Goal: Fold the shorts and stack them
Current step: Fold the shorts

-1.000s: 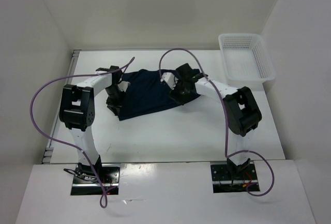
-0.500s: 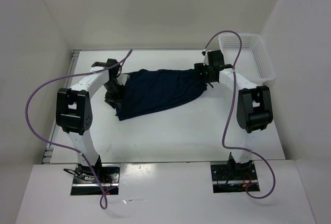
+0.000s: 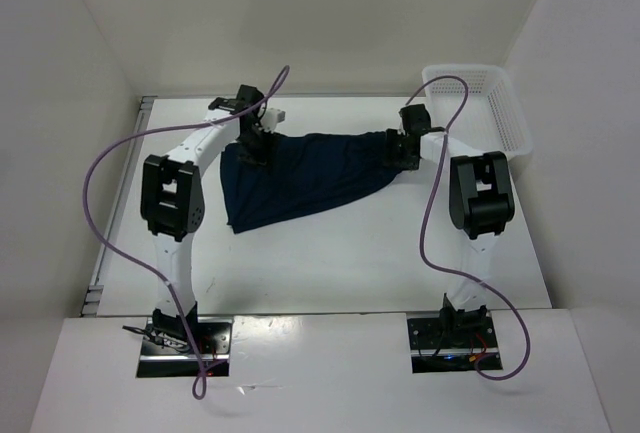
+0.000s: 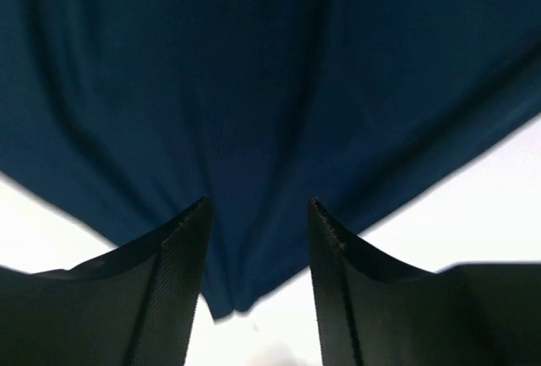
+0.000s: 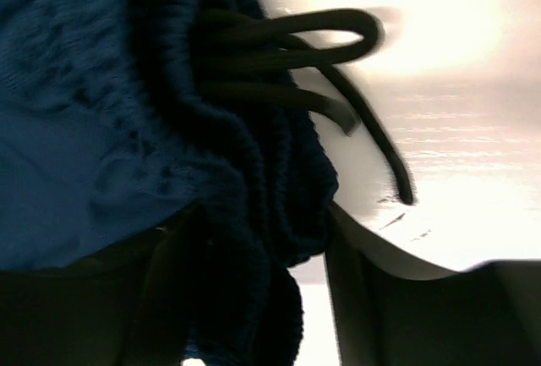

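The dark navy shorts (image 3: pixel 305 178) lie spread across the far part of the white table (image 3: pixel 350 253), stretched left to right. My right gripper (image 3: pixel 398 150) is at their right end. In the right wrist view it (image 5: pixel 254 222) is closing on the bunched waistband (image 5: pixel 254 172), and the dark drawstring (image 5: pixel 287 53) loops out beyond it. My left gripper (image 3: pixel 255 141) is over the shorts' far left corner. In the left wrist view it (image 4: pixel 258 214) is open, with the smooth navy fabric (image 4: pixel 254 87) and one hanging corner showing between the fingers.
A white mesh basket (image 3: pixel 470 68) stands at the far right corner, just right of my right gripper. White walls enclose the table on the left, back and right. Purple cables arc over both arms.
My right gripper moved from the middle of the shorts out to their right end. My left gripper moved from the shorts' left edge up to their far left corner.
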You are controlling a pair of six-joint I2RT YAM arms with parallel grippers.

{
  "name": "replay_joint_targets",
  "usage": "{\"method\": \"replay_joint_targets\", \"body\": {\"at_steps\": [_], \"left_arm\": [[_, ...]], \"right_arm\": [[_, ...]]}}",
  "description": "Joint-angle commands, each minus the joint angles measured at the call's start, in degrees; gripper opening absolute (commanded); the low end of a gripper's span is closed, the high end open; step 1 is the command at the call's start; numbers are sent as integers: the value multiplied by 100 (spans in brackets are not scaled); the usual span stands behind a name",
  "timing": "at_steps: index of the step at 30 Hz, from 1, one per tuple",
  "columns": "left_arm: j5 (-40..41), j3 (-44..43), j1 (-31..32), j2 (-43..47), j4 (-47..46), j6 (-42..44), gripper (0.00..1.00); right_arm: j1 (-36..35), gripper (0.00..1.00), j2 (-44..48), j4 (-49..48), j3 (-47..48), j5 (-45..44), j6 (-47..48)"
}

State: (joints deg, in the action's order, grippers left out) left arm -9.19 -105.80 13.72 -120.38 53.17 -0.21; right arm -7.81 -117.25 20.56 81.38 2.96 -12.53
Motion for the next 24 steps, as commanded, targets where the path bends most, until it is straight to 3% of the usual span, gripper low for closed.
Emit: {"method": "replay_joint_targets", "body": {"at_steps": [1,8,13,21,24], "left_arm": [[31,-266,210,-372,-158,21,58],[480,-372,360,-882,-289,21,58],[357,-169,413,-934,-474,21,59],[234,-335,536,-901,-588,21,59],[163,-389,466,-568,-588,21,66]], "right_arm": [[69,57,-149,19,238,19,-223],[17,31,-43,10,-298,416,-223],[17,1,18,-52,-132,468,84],[17,0,860,35,440,136,1190],[17,0,1177,89,308,-49,1437]]}}
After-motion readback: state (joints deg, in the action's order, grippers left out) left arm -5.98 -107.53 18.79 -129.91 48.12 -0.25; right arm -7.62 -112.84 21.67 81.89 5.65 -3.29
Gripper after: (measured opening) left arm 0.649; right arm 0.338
